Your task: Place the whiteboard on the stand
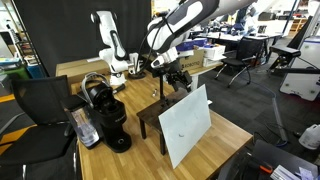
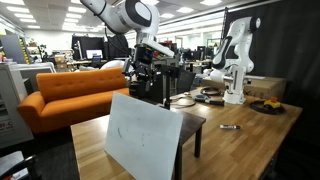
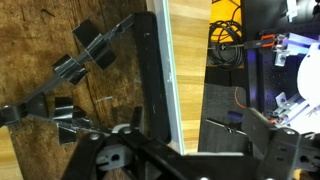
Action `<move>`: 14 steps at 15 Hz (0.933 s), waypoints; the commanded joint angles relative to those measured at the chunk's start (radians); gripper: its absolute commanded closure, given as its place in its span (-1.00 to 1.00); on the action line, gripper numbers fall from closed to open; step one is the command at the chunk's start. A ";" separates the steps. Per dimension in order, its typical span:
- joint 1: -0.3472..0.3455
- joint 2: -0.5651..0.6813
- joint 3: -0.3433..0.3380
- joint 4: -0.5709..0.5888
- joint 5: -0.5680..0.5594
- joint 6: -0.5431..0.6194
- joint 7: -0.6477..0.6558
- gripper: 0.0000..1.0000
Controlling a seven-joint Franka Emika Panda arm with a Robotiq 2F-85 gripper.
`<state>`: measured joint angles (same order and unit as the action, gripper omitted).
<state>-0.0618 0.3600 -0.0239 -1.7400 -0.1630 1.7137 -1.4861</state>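
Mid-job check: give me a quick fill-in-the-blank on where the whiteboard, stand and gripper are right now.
1. The whiteboard is tilted, leaning against the ____.
2. The gripper hangs ____ the stand, clear of the board.
3. The stand sits on the light ____ tabletop.
Missing words: stand; above; wooden.

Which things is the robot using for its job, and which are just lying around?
For the job:
- whiteboard, standing tilted on the big table
- stand, right behind it
- gripper, open, above the stand

Just lying about:
- coffee machine
- orange sofa
- white robot arm
- office chair
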 commanded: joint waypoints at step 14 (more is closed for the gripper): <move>-0.019 -0.068 0.025 -0.222 0.037 0.210 -0.025 -1.00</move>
<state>-0.0623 0.3329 -0.0155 -1.9100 -0.1328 1.8736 -1.4876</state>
